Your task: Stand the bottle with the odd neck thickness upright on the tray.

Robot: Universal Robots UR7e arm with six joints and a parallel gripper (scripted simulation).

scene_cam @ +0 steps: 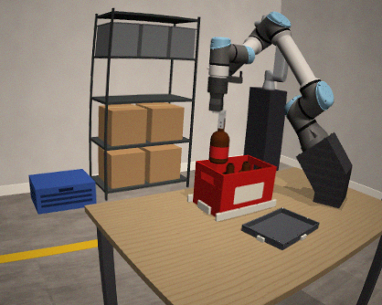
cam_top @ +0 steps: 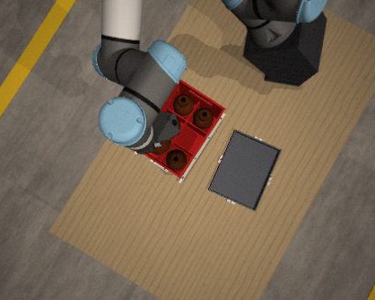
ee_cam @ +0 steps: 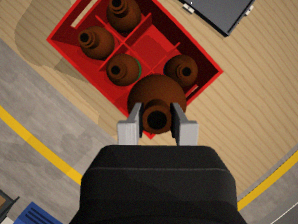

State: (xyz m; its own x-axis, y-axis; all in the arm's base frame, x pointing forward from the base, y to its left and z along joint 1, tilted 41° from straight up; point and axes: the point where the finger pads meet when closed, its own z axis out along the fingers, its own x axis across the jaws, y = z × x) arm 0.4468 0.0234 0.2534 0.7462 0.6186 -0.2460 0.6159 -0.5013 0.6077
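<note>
My gripper (ee_cam: 156,113) is shut on the neck of a brown bottle (scene_cam: 218,146) with a red label and holds it upright, its body risen above the rim of the red crate (scene_cam: 235,188). In the wrist view the held bottle (ee_cam: 157,104) sits between my fingers over the crate's near corner. The crate (ee_cam: 133,50) holds several other brown bottles standing in their cells, among them one (ee_cam: 123,11) and another (ee_cam: 96,42). The dark grey tray (cam_top: 245,170) lies flat and empty to the right of the crate (cam_top: 186,130); it also shows in the side view (scene_cam: 281,226).
The arm's black base (cam_top: 284,49) stands at the table's back edge. A metal shelf with cardboard boxes (scene_cam: 141,137) and a blue bin (scene_cam: 62,190) stand on the floor behind the table. Two crate cells are empty.
</note>
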